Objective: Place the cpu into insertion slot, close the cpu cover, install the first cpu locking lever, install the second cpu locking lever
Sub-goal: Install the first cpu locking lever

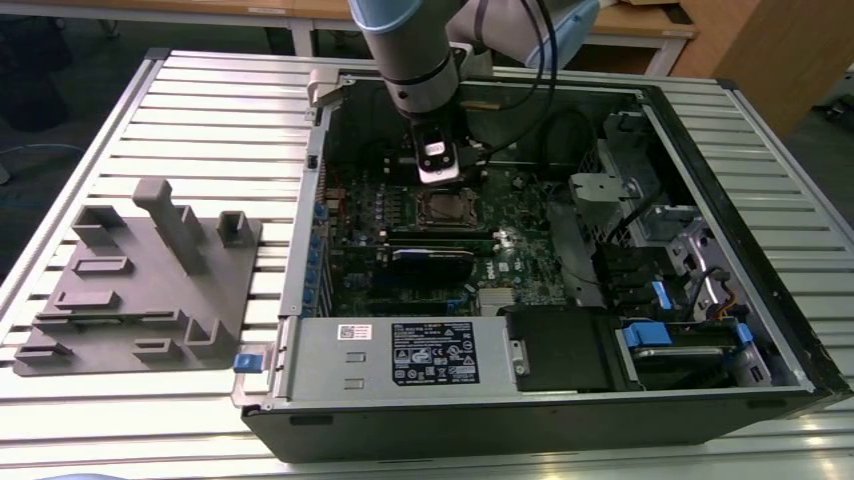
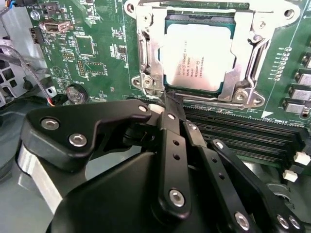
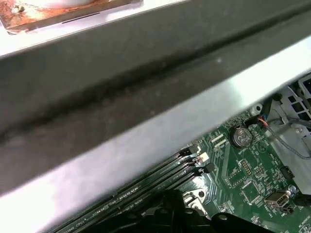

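Note:
The cpu point(image 2: 197, 56), silver-grey topped, lies in the insertion slot point(image 1: 422, 210) on the green motherboard. The silvery cpu cover point(image 2: 243, 53) lies flat over it, framing the chip in its window. A thin wire locking lever point(image 2: 141, 53) runs along one side of the socket and a second lever point(image 2: 256, 56) along the opposite side. My gripper point(image 2: 165, 104) is shut, its black fingertips down at the socket's corner beside the hooked end of the first lever, with nothing seen between them. In the exterior view the gripper point(image 1: 441, 175) hangs just behind the socket inside the open computer case.
Black memory slots point(image 2: 243, 133) run alongside the socket, close to my fingers. A coin battery point(image 3: 239, 137) and loose wires point(image 3: 286, 141) sit on the board. The case wall point(image 3: 146, 87) is near. A power supply box point(image 1: 400, 355) and a grey fixture point(image 1: 140, 285) show in the exterior view.

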`<state>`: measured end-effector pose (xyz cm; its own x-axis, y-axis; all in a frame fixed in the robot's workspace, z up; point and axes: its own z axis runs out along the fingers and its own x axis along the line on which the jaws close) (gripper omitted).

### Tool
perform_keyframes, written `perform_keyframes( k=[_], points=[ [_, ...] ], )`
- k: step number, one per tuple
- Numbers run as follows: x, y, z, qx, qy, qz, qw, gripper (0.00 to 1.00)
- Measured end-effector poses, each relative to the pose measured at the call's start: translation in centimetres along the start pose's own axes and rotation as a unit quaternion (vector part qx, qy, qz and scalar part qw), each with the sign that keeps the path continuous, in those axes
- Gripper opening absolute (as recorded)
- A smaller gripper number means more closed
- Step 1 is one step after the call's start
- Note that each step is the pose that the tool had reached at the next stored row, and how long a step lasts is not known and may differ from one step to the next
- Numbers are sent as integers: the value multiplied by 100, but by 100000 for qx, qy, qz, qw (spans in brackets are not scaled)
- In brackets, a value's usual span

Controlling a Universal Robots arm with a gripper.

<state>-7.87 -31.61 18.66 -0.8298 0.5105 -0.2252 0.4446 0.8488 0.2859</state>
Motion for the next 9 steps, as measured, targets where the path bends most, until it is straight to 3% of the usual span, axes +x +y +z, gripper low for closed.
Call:
perform_keyframes(
  k=[6,9],
  points=[
    [-33,15,2,376,449,57,99998,11],
    [-44,28,-26,536,832,132,99995,11]
  ],
)
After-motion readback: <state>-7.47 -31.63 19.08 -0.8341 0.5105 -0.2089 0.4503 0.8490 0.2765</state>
